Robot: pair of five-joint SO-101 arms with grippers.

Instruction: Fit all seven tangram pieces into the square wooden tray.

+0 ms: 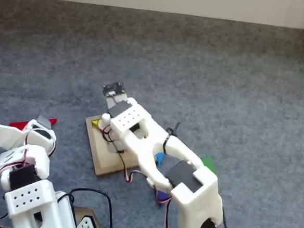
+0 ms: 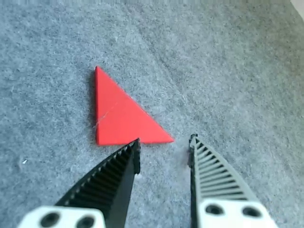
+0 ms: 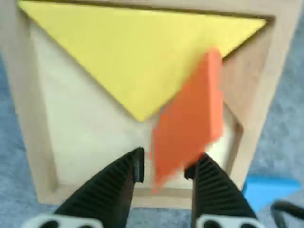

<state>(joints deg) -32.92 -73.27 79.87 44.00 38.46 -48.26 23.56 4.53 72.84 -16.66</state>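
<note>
The yellow triangle [image 3: 137, 57] and a wood-coloured piece sit in the tray [image 3: 21, 118]. My right gripper [image 3: 164, 164] clamps the orange piece [image 3: 190, 123], tilted above the tray floor. My left gripper [image 2: 164, 147] hangs open by the red triangle [image 2: 118, 114] on the worktop [image 2: 237, 71]. The blue piece [image 3: 266, 187] waits outside.

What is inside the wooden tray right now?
A yellow triangle lies flat along one wall of the wooden tray. The right pincer holds an orange piece tilted over it, hiding part of the triangle's edge and some tray floor. A wood-coloured piece lies beside the triangle; elsewhere the floor shows plain wood.
</note>
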